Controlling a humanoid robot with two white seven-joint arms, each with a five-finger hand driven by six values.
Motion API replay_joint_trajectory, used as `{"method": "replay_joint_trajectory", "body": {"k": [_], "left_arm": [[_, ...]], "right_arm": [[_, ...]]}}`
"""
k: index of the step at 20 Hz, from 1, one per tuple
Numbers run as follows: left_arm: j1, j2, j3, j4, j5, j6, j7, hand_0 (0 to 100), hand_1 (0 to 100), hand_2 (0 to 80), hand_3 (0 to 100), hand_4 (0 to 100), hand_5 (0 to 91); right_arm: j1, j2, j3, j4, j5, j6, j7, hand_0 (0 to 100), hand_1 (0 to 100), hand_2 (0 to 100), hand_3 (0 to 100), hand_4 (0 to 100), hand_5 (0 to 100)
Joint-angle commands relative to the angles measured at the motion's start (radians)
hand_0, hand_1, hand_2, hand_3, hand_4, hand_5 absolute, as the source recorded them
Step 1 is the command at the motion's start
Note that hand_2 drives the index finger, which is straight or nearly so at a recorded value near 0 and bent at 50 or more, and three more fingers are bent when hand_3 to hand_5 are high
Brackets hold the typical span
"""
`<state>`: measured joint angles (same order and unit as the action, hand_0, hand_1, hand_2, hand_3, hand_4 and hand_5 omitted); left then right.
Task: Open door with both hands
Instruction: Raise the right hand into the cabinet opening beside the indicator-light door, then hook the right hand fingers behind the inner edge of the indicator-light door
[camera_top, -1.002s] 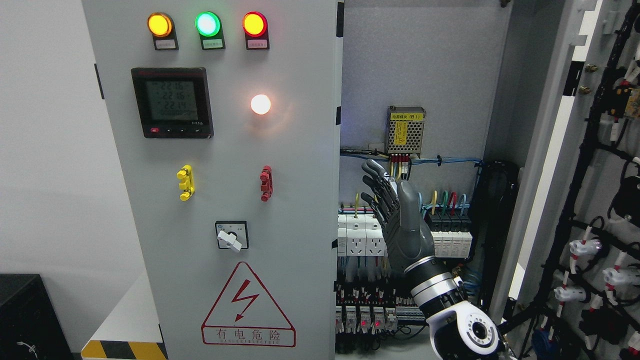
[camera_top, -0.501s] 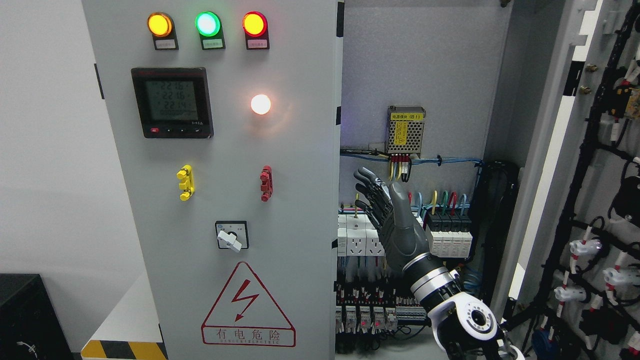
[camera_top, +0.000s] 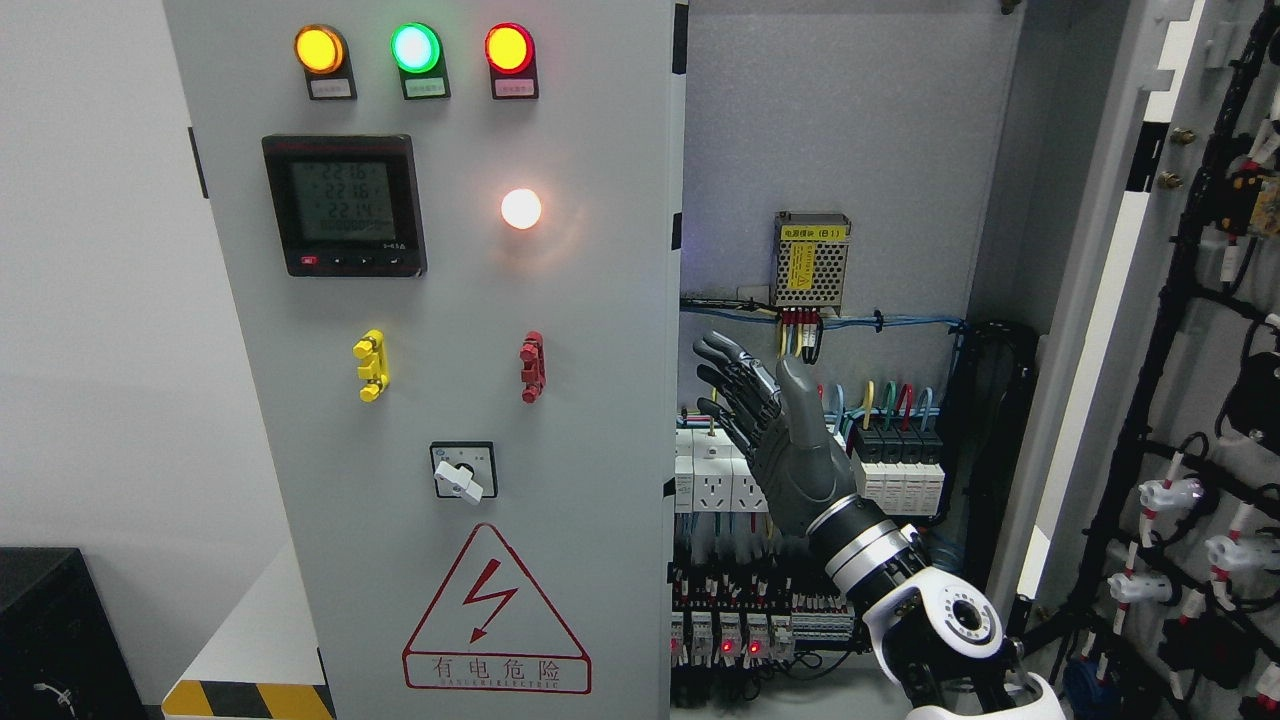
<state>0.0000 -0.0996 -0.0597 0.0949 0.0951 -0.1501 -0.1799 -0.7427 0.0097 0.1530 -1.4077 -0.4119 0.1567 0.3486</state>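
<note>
Risk: the right hand (camera_top: 790, 450), fingers (camera_top: 730, 385) spread and holding nothing, hovers inside the cabinet in front of the wiring (camera_top: 860, 400) and breakers (camera_top: 715, 470), so a careless sweep toward the left door's edge could snag a cable. Left door (camera_top: 450, 350): grey panel, shut, filling the picture's left half, carrying 4 lamps (camera_top: 415, 47), a meter (camera_top: 345, 205), a switch (camera_top: 462, 470) and a warning triangle (camera_top: 495, 610). Right door (camera_top: 1110, 300): swung open at far right.

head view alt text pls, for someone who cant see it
The robot's right hand, fingers spread and holding nothing, reaches into an open electrical cabinet beside the closed left door. That door carries four lit indicator lamps, a digital meter and a high-voltage warning triangle.
</note>
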Motion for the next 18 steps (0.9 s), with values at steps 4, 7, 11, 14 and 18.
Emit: {"method": "replay_joint_trajectory", "body": {"k": [4,7,11,14,18], "left_arm": [[0.015,0.0,0.0,0.0,0.0,0.0,0.0,0,0,0.0,0,0,0.0],[0.015,0.0,0.0,0.0,0.0,0.0,0.0,0,0,0.0,0,0,0.0],[0.015,0.0,0.0,0.0,0.0,0.0,0.0,0,0,0.0,0,0,0.0],[0.015,0.0,0.0,-0.001,0.0,0.0,0.0,0,0,0.0,0,0,0.0],[0.015,0.0,-0.002,0.0,0.0,0.0,0.0,0,0,0.0,0,0,0.0]], "right_arm": [[-0.035,0.019,-0.009,0.053,-0.034,0.006,0.074,0,0,0,0,0,0],[-0.05,0.021,-0.01,0.061,-0.034,0.036,0.128,0,0,0,0,0,0],[-0.069,0.022,-0.036,0.099,-0.036,0.063,0.15,0,0,0,0,0,0],[-0.08,0.024,-0.052,0.122,-0.034,0.066,0.216,0,0,0,0,0,0],[-0.078,0.024,-0.053,0.119,-0.034,0.066,0.257,0,0,0,0,0,0]]}}
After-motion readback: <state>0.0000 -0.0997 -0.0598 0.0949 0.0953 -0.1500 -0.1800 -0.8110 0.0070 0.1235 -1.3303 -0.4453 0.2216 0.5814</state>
